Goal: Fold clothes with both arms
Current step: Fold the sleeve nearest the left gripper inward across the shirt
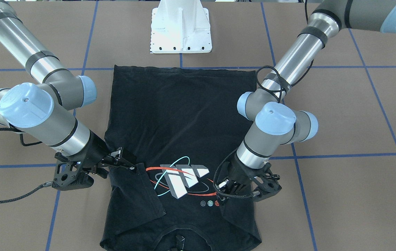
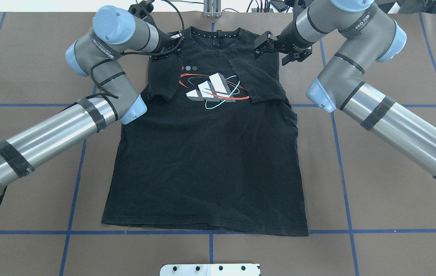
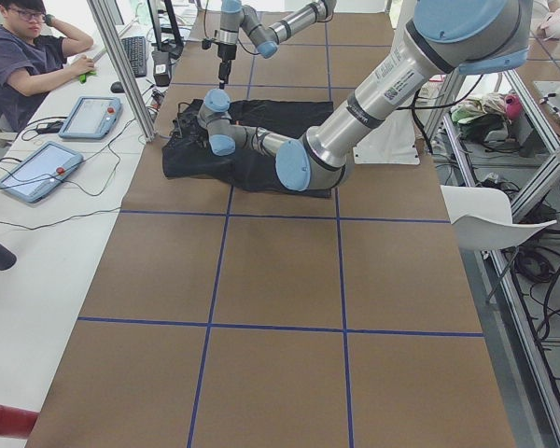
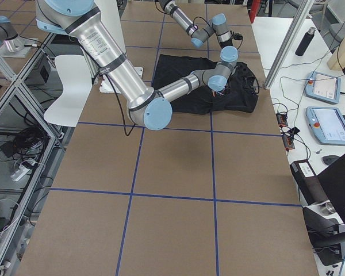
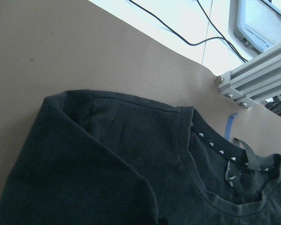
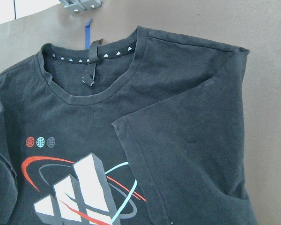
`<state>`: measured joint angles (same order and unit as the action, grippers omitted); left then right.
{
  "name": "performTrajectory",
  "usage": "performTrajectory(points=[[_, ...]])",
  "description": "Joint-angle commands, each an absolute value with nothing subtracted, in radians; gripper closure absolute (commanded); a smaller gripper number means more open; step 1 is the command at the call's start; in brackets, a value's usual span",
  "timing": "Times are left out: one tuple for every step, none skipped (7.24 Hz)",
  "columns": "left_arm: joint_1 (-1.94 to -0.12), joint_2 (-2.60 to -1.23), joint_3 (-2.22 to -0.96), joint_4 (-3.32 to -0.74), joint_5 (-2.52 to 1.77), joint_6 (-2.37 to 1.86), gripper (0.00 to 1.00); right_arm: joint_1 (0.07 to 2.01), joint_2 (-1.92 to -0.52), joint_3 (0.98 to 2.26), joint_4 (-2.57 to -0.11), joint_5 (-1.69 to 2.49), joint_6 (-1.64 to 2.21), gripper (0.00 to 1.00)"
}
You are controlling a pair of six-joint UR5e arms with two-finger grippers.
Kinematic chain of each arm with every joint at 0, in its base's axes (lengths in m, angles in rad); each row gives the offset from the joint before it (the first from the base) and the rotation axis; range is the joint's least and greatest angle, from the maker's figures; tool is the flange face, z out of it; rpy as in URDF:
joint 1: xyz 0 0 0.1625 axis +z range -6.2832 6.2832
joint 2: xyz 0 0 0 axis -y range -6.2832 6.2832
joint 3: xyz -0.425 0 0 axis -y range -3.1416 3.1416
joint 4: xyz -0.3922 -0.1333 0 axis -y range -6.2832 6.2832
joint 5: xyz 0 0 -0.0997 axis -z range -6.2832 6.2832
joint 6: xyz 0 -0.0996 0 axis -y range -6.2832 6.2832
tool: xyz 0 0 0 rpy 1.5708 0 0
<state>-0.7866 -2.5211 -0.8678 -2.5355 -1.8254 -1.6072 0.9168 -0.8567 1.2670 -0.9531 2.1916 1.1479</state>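
Observation:
The black T-shirt lies flat on the brown table, collar at the far edge. Its white-grey logo faces up. Both short sleeves are folded in over the chest: one on my right, one on my left. My right gripper hovers by the right shoulder next to the folded sleeve, its fingers apart and empty. My left gripper sits low over the left shoulder, partly hidden by cables. It is shut. Neither wrist view shows fingers.
The white pedestal base stands at the robot's side of the table. Blue tape lines cross the brown surface. An aluminium frame post rises just past the collar. An operator sits with tablets beyond the far table edge.

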Motion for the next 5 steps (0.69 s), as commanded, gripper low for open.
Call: performTrajectory(points=[[-0.746, -2.537, -0.859, -2.545, -1.781, -1.646, 1.00, 0.917, -0.868, 1.267, -0.950, 2.189, 1.147, 0.00], [-0.747, -2.537, -0.859, -2.545, -1.781, -1.646, 1.00, 0.916, -0.870, 1.267, -0.950, 2.187, 1.149, 0.00], [-0.747, -2.537, -0.859, -2.545, -1.781, -1.646, 1.00, 0.917, -0.870, 1.267, -0.951, 2.187, 1.149, 0.00], [-0.750, -2.537, -0.861, -2.554, -1.782, -1.646, 0.85, 0.917, -0.870, 1.267, -0.953, 2.190, 1.147, 0.00], [-0.750, -2.536, -0.865, -2.578, -1.782, -1.635, 0.02, 0.925, -0.868, 1.266, -0.956, 2.194, 1.146, 0.00]])
